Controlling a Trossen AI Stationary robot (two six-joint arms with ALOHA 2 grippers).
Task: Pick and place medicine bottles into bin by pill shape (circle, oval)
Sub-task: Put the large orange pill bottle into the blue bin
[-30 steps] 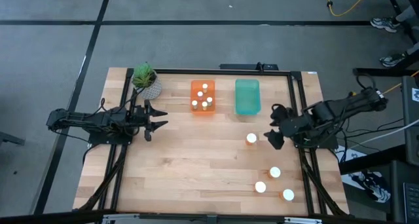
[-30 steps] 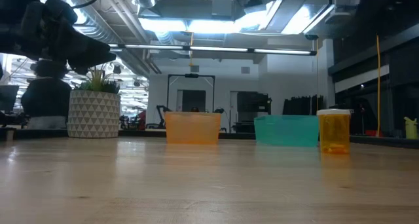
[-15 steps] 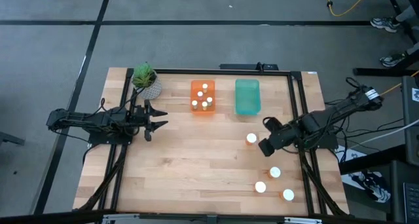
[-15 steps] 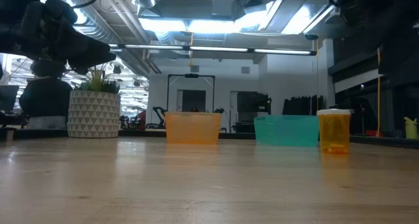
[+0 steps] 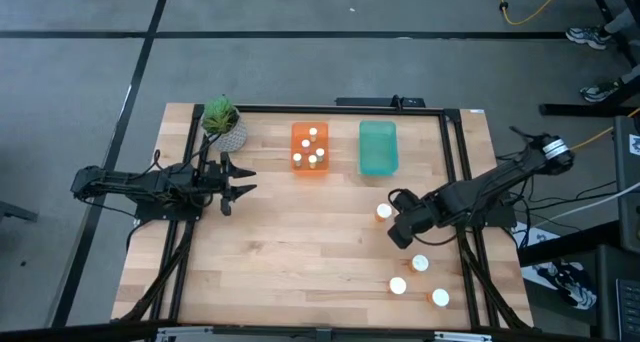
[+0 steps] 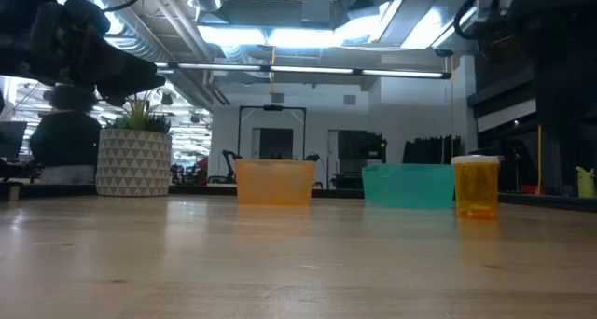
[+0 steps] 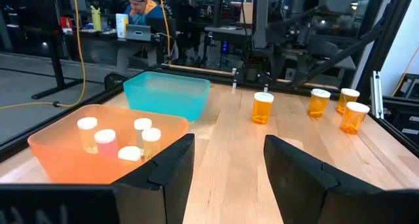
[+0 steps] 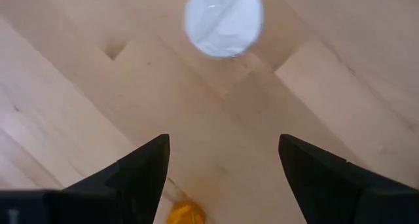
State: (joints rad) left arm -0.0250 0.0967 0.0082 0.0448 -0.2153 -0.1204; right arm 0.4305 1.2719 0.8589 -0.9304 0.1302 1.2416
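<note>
Four larger amber bottles with white caps stand on the table's right half: one (image 5: 384, 212) in the middle right and three (image 5: 420, 264) (image 5: 398, 285) (image 5: 439, 298) nearer the front. Five smaller bottles (image 5: 310, 150) lie in the orange bin (image 5: 296, 170). The teal bin (image 5: 378, 167) stands beside it. My right gripper (image 5: 398, 228) is open, points down, and hovers just beside the middle-right bottle, whose white cap (image 8: 224, 21) shows ahead of the fingers (image 8: 222, 178). My left gripper (image 5: 236, 182) is open and empty at the table's left; it also shows in the left wrist view (image 7: 226, 178).
A potted plant (image 5: 222, 124) stands at the far left corner. A dark frame (image 5: 455, 162) runs along the table's sides. A person (image 7: 141, 8) sits at a desk in the room beyond. Bare wood lies between the two arms.
My right gripper has come down and gone a little toward the table's near edge, ending close beside the middle-right amber bottle. The bottles have stayed where they were.
</note>
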